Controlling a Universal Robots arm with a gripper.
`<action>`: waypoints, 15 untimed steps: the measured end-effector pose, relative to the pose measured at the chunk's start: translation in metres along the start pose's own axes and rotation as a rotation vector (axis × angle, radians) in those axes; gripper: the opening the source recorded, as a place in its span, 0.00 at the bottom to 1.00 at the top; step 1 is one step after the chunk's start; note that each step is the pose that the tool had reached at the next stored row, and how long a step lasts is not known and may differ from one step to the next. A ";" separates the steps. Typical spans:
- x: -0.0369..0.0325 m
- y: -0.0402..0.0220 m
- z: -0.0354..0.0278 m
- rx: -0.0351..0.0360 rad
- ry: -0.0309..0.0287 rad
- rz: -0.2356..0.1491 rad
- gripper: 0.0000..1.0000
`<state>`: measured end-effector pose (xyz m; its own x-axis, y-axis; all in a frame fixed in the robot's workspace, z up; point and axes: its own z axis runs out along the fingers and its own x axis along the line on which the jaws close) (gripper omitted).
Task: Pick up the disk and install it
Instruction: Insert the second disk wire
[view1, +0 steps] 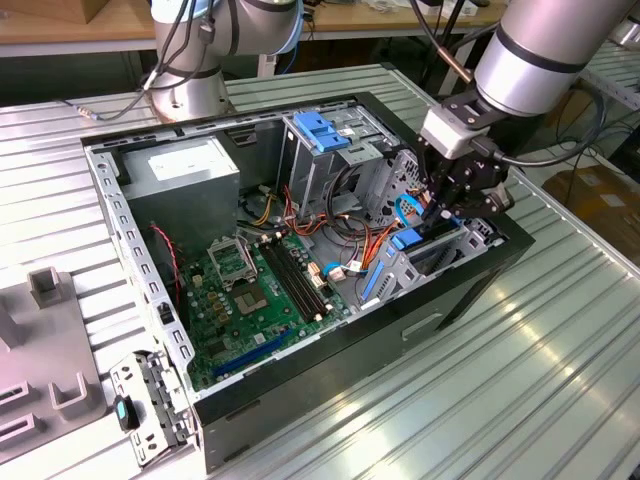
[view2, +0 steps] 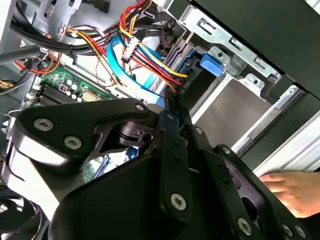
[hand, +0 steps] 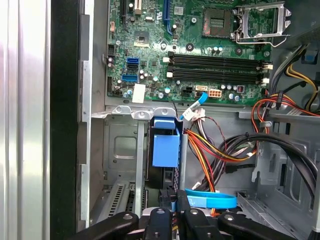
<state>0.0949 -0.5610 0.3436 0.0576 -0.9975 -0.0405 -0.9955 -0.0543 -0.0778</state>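
Ribbed metal tabletop (view1: 520, 380) carries one open computer case (view1: 300, 390) lying on its side, with one green motherboard (view1: 250, 290) on its floor and one grey power supply box (view1: 185, 175) in a far corner. One silver arm (view1: 540, 45) reaches down from the exterior view's right, and its black gripper (view1: 455, 195) hangs at the drive bay on that side of the case. The fingers are nearly together. One blue plastic rail (hand: 166, 145) stands edge-on in the bay just ahead of the gripper (hand: 172, 212), likely the disk's side, though its metal body stays hidden. Four black memory slots (hand: 215, 67) cross the motherboard (hand: 150, 30). One person's hand (view2: 295, 190) rests beside the case.
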 end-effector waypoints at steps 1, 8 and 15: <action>0.0002 0.0001 0.0011 -0.0001 0.0007 0.000 0.16; 0.0005 0.0004 0.0054 0.0003 0.0001 0.000 0.16; -0.0003 -0.0010 -0.0140 0.0035 0.0000 0.000 0.24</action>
<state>0.0948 -0.5613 0.3576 0.0577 -0.9975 -0.0405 -0.9952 -0.0542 -0.0813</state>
